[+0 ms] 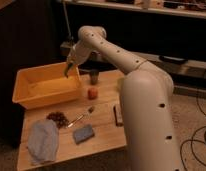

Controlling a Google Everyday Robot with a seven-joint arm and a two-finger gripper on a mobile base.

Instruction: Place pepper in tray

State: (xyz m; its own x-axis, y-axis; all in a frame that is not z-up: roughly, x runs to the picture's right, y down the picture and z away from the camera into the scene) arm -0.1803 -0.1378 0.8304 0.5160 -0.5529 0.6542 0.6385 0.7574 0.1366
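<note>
From my station I see a wooden table (103, 132) with a grey-blue cloth (42, 141) lying at its near left corner. Just right of the cloth's far end sits a small dark heap (58, 118), and near that a blue sponge (83, 133). Far left on the table stands the tray (26, 92), yellow-orange and deep. My gripper (69, 69) hangs over the tray's far right corner, above the rim, with the pepper (67, 71) dangling from it as a slim dark shape; the fingers look clenched on it, though I cannot tell how tightly. Right of the tray stands 1 dark cup (94, 76), with a red-orange fruit (91, 93) nearer to me. A spoon (82, 116) lies mid-table, and a dark bar (117, 115) rests beside the robot's white body.
</note>
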